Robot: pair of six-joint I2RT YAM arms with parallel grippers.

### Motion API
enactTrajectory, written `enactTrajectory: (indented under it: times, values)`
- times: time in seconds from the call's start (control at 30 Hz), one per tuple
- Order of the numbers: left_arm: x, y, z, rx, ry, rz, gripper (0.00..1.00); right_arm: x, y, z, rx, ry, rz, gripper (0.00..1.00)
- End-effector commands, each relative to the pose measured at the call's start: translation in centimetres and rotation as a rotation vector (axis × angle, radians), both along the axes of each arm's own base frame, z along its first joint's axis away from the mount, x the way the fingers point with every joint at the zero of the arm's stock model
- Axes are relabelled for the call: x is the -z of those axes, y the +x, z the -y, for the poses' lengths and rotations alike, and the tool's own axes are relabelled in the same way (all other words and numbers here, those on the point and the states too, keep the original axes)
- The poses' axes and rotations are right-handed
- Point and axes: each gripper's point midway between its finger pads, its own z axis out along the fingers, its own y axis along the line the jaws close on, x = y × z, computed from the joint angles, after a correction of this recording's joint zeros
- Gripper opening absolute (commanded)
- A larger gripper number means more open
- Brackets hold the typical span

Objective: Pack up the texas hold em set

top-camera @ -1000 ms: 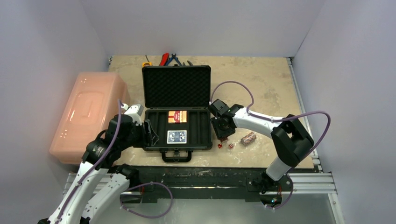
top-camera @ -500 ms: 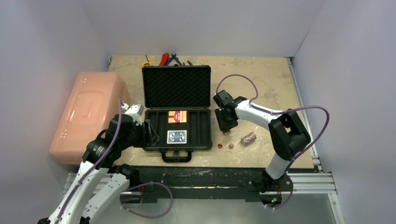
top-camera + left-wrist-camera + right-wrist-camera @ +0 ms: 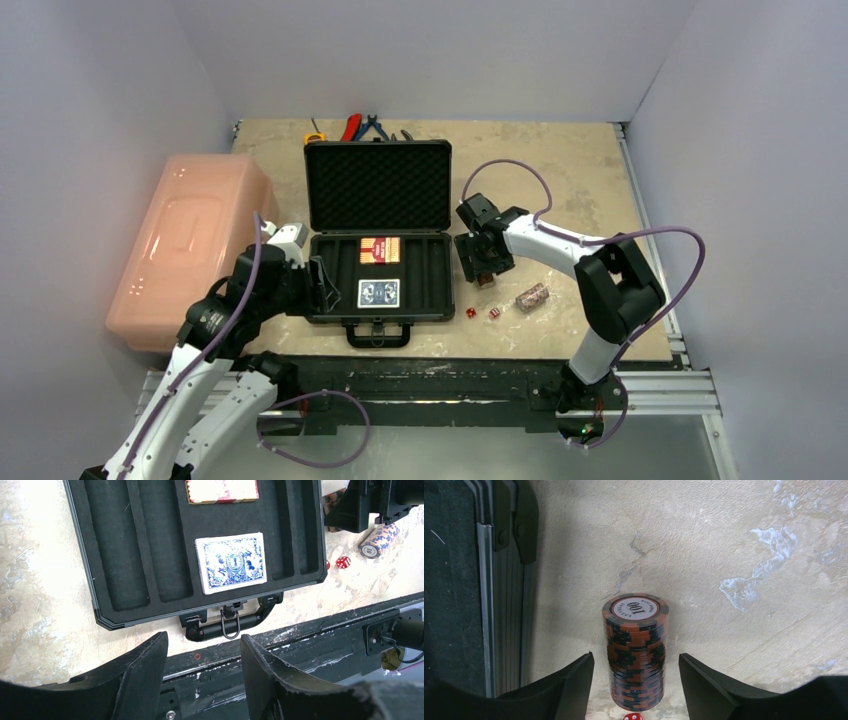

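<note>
The black case [image 3: 335, 262] lies open, its foam lid [image 3: 378, 188] upright. A red deck [image 3: 379, 249] and a blue deck [image 3: 379, 293] sit in its middle slots; the blue deck also shows in the left wrist view [image 3: 231, 563]. My right gripper [image 3: 481, 266] is open just right of the case. Its fingers flank one reddish chip roll [image 3: 636, 645] without touching it. The second chip roll [image 3: 531, 296] and two red dice [image 3: 470, 313] [image 3: 493, 313] lie on the table in front. My left gripper [image 3: 322, 285] is open and empty by the case's left front corner.
A large pink bin [image 3: 190, 240] stands left of the case. Pliers [image 3: 365, 126] and a yellow tape measure [image 3: 314, 137] lie behind the lid. The case's right wall [image 3: 499, 580] is close to my right gripper's left finger. The case handle [image 3: 230, 625] faces the table's front edge.
My right gripper has shifted a little right and back from the case's edge and now straddles the chip roll. My left arm has not moved.
</note>
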Motion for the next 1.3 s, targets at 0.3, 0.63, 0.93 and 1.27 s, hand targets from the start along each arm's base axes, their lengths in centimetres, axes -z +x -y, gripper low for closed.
enactTrajectory:
  times: [0.3,0.63,0.93,1.27]
  values:
    - [-0.5,0.6,0.3,0.013,-0.003,0.039,0.54,-1.2,0.5,0.1,-0.02,0.016,0.05,0.64]
    - [-0.6,0.6,0.3,0.016,-0.006,0.043,0.55,-0.8,0.6,-0.1,-0.035,0.016,0.037,0.48]
    - [-0.7,0.6,0.3,0.017,-0.009,0.049,0.55,-0.5,0.4,0.0,-0.031,0.013,0.027,0.54]
    - [-0.8,0.5,0.5,0.024,-0.014,0.051,0.55,-0.9,0.4,-0.2,-0.027,0.025,0.033,0.28]
